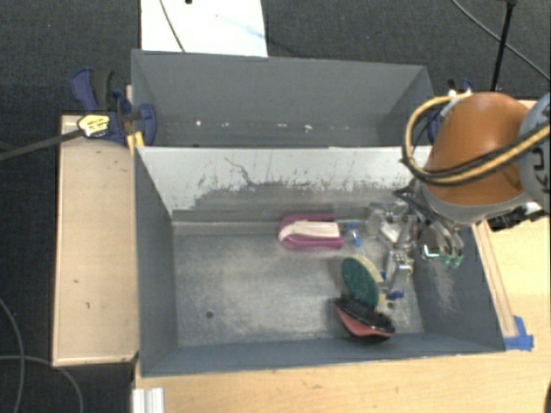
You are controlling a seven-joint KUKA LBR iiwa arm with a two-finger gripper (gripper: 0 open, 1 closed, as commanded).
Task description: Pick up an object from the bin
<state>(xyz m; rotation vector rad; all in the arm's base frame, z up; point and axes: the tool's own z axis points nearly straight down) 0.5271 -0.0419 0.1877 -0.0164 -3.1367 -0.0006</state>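
My gripper [399,263] hangs low in the right part of the bin, under the orange wrist cover. Just to its left lies a dark green round thing [356,282] with a pale rim. Below that, near the bin's front wall, rests a red and black flat thing [363,322]. A pink and white oblong thing [310,232] lies by the back wall, left of the gripper, with a small blue piece [352,230] at its right end. The gripper stands beside the green thing, and I cannot tell whether they touch.
The bin's left half has bare floor. The right wall slopes up close behind the gripper. Cables loop over the orange cover on the wrist.
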